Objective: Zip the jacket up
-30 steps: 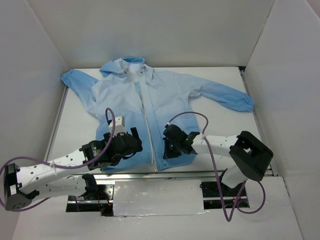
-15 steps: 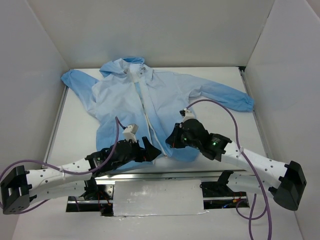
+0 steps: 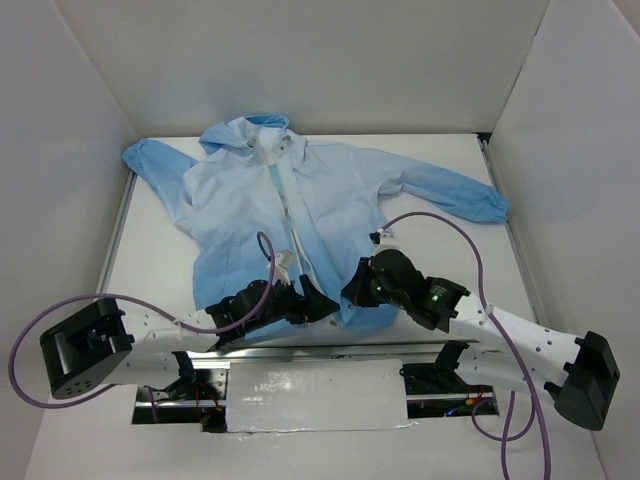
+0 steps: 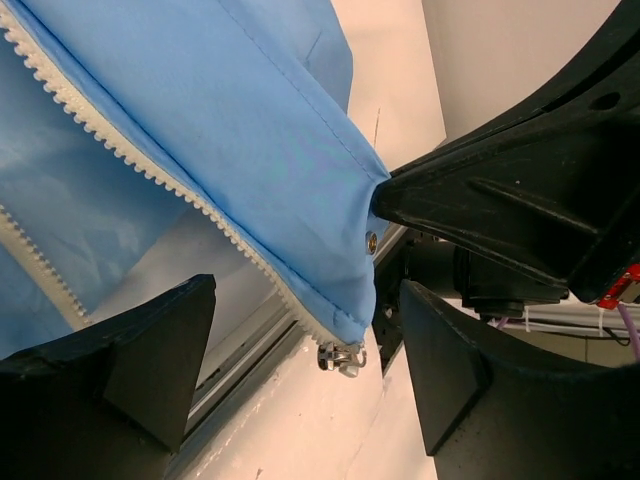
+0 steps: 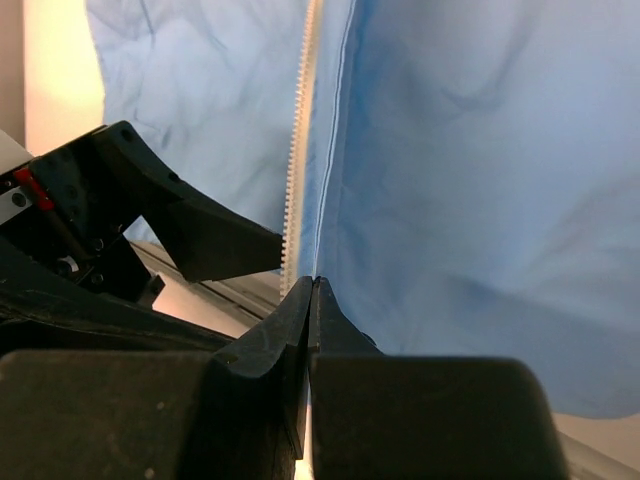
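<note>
The light-blue jacket (image 3: 300, 200) lies spread on the table, hood at the far side, with its white zipper strip (image 3: 292, 215) open down the front. My right gripper (image 3: 355, 290) is shut on the jacket's hem at the bottom corner of one front panel, beside the zipper teeth (image 5: 300, 130); its jaws meet on the cloth edge (image 5: 313, 283). My left gripper (image 3: 318, 300) is open, with its fingers (image 4: 120, 370) on either side of that corner (image 4: 308, 290). The metal zipper slider (image 4: 340, 357) hangs at the corner's tip, untouched.
A metal rail (image 3: 300, 350) runs along the table's near edge, just under the hem. White walls (image 3: 80, 150) enclose the table on three sides. Purple cables (image 3: 440, 225) loop over both arms. The sleeves (image 3: 450, 195) stretch out to both sides.
My left gripper has moved right along the hem to the zipper's bottom corner. My right arm has swung round, and its gripper now pinches the hem corner, higher above the table.
</note>
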